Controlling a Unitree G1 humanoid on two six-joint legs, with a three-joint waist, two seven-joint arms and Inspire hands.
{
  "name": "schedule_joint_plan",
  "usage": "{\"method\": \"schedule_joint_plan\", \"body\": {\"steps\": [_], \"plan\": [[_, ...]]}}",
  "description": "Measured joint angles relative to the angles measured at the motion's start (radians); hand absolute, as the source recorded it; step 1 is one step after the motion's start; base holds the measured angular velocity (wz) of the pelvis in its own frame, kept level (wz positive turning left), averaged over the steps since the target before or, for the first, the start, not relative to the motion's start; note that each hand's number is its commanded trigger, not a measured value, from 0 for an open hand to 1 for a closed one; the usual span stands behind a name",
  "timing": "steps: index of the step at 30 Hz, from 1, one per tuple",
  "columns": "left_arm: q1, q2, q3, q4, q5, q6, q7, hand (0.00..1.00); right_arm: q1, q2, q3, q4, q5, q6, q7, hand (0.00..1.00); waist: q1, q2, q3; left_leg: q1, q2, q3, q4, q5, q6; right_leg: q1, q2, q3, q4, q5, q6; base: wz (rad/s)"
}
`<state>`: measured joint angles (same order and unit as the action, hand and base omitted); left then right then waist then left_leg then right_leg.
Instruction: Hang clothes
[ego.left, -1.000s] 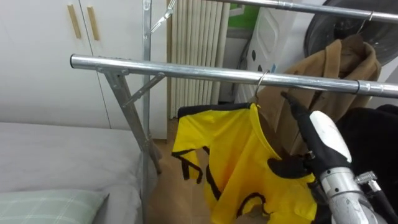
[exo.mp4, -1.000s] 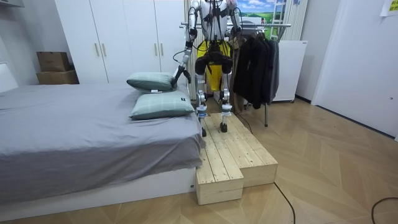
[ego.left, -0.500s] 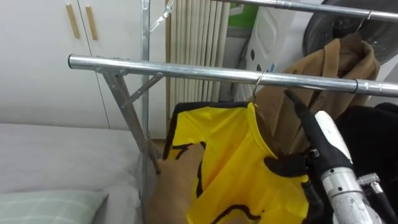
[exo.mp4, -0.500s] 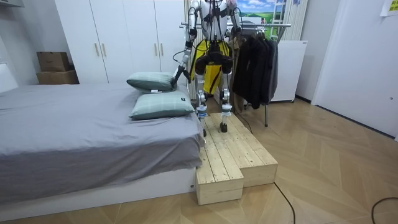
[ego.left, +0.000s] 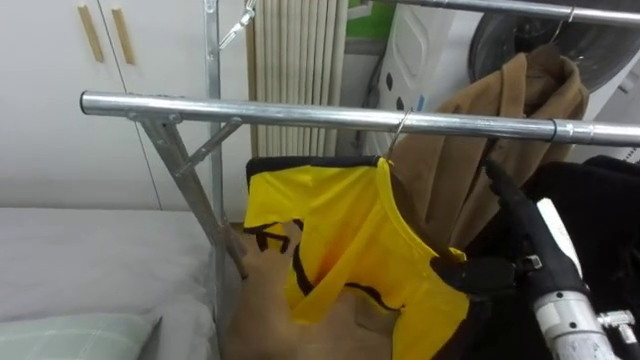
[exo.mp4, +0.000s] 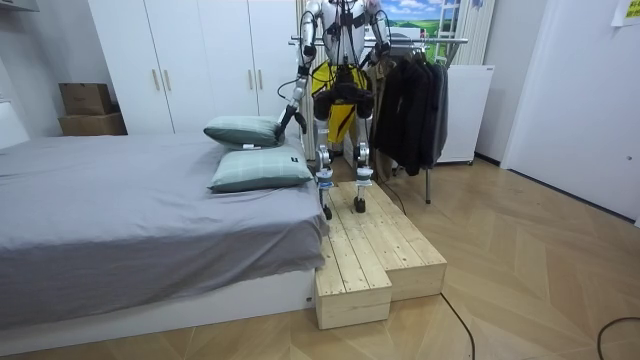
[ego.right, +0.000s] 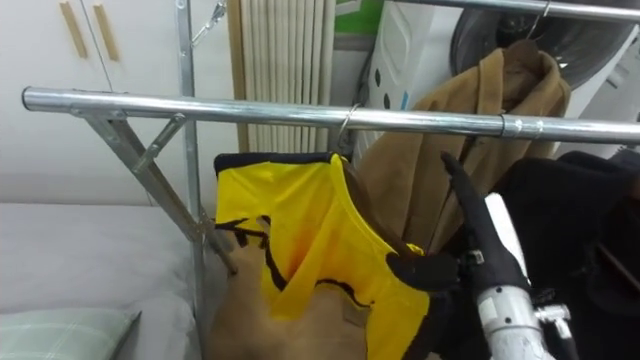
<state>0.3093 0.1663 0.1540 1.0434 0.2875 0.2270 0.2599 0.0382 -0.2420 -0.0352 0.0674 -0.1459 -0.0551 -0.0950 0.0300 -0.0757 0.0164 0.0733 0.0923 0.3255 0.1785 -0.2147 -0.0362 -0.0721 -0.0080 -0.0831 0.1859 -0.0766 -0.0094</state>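
A yellow garment with black trim (ego.left: 335, 225) hangs on a hanger whose wire hook (ego.left: 398, 127) sits over the steel rail (ego.left: 250, 110) of the clothes rack. Its lower part is bunched and pulled to one side. My right hand (ego.left: 535, 250) is just right of it, below the rail, open. The fingers are roughly level and the thumb (ego.left: 475, 275) rests against the yellow cloth. In the room view I stand on the wooden platform (exo.mp4: 370, 250) facing the rack, and my left hand (exo.mp4: 287, 120) hangs low beside the pillows.
A brown coat (ego.left: 500, 130) and black clothes (ego.left: 610, 200) hang on the rail right of the yellow garment. The rack's slanted brace (ego.left: 190, 180) stands to the left. The bed (ego.left: 90, 250) and a pillow (ego.left: 70, 338) lie lower left, with wardrobe doors (ego.left: 60, 60) behind.
The yellow garment's lower part has swung up and to the left and bunched. My right hand stays beside it. The whole view has shifted slightly.
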Motion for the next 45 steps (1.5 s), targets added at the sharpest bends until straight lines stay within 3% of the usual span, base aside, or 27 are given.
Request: {"method": "schedule_joint_plan", "body": {"steps": [6,11,17,25,31,35,38,45], "plan": [[0.017,-0.002,0.012,0.0,-0.001,0.007,-0.001,0.0,0.105,0.001,-0.044,0.108,0.004,0.0,-0.009,0.0,-0.027,0.001,-0.0009,0.012,0.0,0.004,-0.003,0.0,0.0,0.004,0.001,0.006,0.003,0.0,0.0,-0.03],[0.018,-0.016,0.041,0.001,-0.001,0.007,-0.003,0.0,0.151,0.002,-0.083,0.264,0.028,0.029,0.001,0.0,-0.029,0.006,-0.0021,0.015,0.0,0.01,-0.005,0.0,0.0,0.004,0.004,0.016,0.003,0.0,0.0,-0.05],[0.018,-0.015,0.046,0.001,0.0,0.007,-0.011,0.0,0.181,0.014,-0.072,0.339,0.077,0.027,0.057,0.0,-0.033,0.011,-0.0024,0.018,0.002,0.012,-0.003,0.001,-0.002,0.008,0.005,0.012,0.003,0.0,-0.002,0.01],[0.021,-0.015,0.059,-0.002,0.0,0.007,-0.024,0.0,0.183,0.059,-0.058,0.611,0.089,0.023,0.13,0.0,-0.035,0.015,-0.0019,0.026,0.002,0.003,-0.008,0.001,-0.002,0.018,0.005,0.007,-0.002,-0.001,-0.002,0.01],[0.02,-0.015,0.056,-0.002,0.0,0.005,-0.024,0.0,0.185,0.077,-0.015,0.753,0.192,0.017,0.178,0.0,-0.038,0.021,0.0003,0.023,0.0,-0.006,-0.009,0.001,-0.002,0.017,0.002,0.001,0.001,-0.006,-0.003,0.04],[0.006,-0.016,0.031,0.046,-0.001,-0.002,-0.001,0.0,0.169,0.083,0.016,0.852,0.244,-0.018,0.195,0.0,-0.048,0.029,0.0024,0.023,0.0,-0.011,-0.009,0.001,-0.003,0.02,0.002,0.0,0.0,-0.009,-0.001,0.02],[-0.001,-0.016,0.029,0.06,-0.001,-0.012,0.003,0.0,0.165,0.094,0.015,0.911,0.275,-0.021,0.197,0.0,-0.051,0.033,0.0027,0.017,-0.001,-0.012,-0.009,0.001,-0.003,0.015,0.001,0.0,0.0,-0.009,-0.002,0.0],[-0.007,-0.028,0.03,0.087,-0.002,-0.027,0.007,0.0,0.145,0.117,0.013,1.061,0.521,-0.043,0.22,0.0,-0.054,0.05,0.0004,0.021,-0.001,-0.011,-0.012,0.001,-0.003,0.019,0.002,-0.001,-0.004,-0.009,-0.001,0.0]]}}
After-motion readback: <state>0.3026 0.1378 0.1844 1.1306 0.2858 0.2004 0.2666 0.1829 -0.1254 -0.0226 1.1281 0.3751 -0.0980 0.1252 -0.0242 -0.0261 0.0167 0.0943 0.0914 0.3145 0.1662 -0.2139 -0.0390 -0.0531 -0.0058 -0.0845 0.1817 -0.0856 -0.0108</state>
